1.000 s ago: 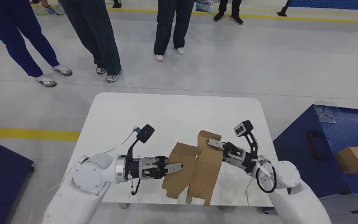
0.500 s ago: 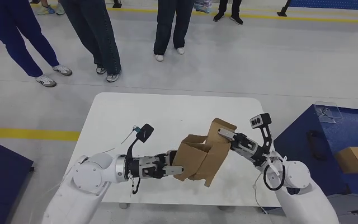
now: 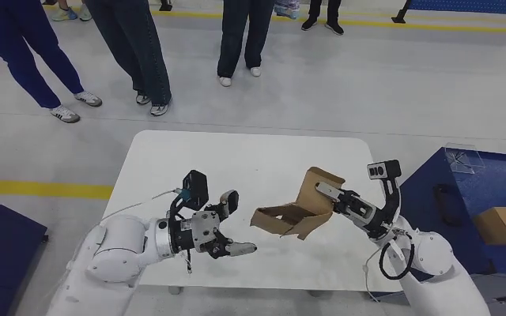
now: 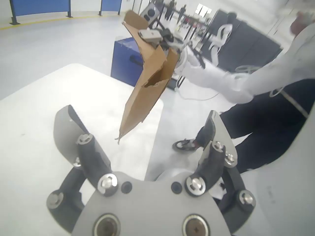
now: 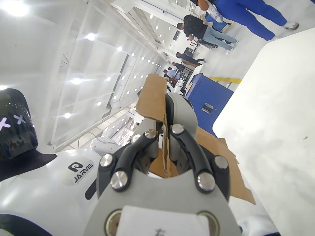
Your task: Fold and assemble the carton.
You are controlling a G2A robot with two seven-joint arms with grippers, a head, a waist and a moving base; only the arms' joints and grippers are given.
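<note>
The brown cardboard carton [image 3: 286, 215], half-opened with matte panels and splayed flaps, is held over the right part of the smooth white table [image 3: 237, 158]. The right gripper [image 3: 326, 189] pinches one raised flap at the carton's right end. The left gripper [image 3: 235, 227], its metal fingers spread wide and empty, is to the carton's left, apart from it.

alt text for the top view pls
The right tool grips a flap of a partly opened brown carton over a white table. The left tool, open and empty, sits apart from the carton.
</note>
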